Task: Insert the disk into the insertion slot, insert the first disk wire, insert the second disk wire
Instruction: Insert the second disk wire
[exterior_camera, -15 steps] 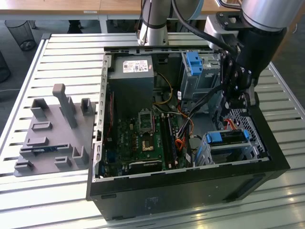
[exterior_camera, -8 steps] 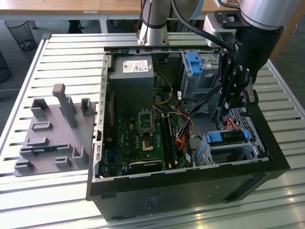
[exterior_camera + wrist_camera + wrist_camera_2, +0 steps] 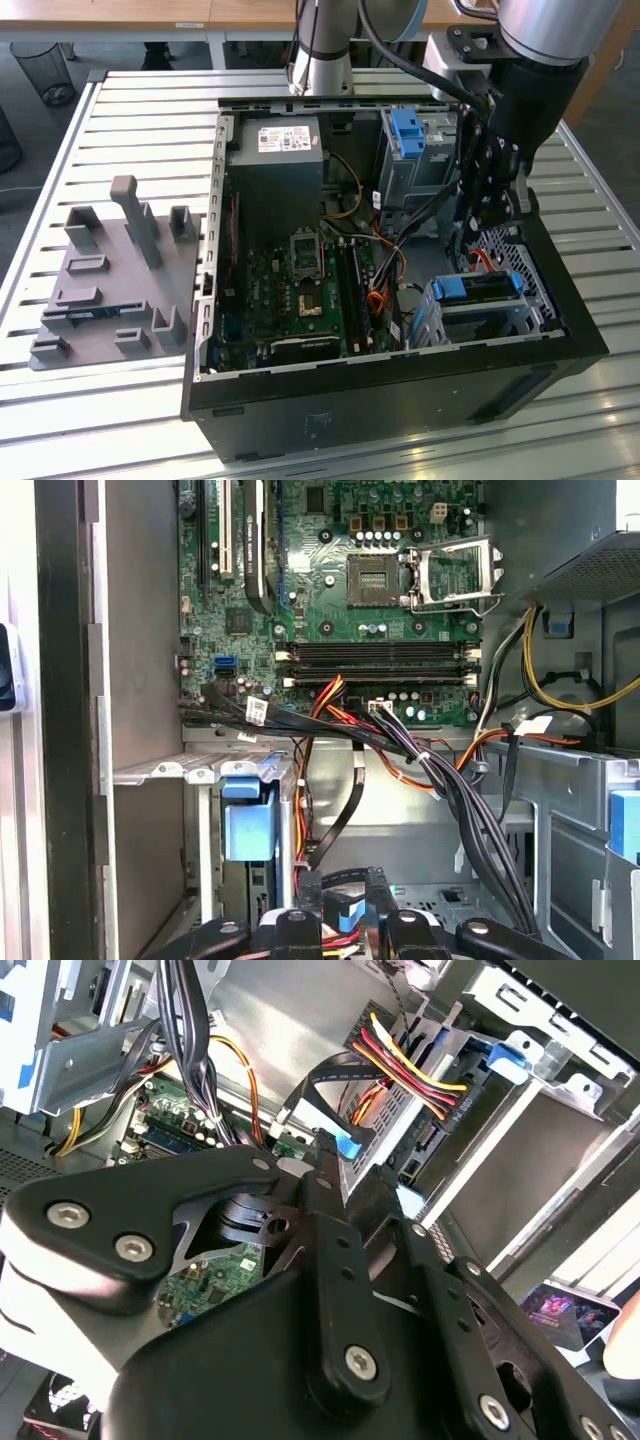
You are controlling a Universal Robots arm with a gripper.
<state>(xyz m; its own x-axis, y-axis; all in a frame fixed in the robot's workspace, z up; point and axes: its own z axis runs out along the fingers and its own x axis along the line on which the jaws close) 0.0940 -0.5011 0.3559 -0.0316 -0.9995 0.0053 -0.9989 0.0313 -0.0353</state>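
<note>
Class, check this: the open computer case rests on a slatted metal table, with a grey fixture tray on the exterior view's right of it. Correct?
No. The exterior view shows the grey fixture tray on its left of the computer case, not its right. Both rest on the slatted metal table.

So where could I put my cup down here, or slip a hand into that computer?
The slatted table is bare beyond the grey fixture plate and in front of it, beside the computer case. Inside, the space over the motherboard is open. The exterior view's right is crowded: gripper, cables and the disk sit close together.
</note>
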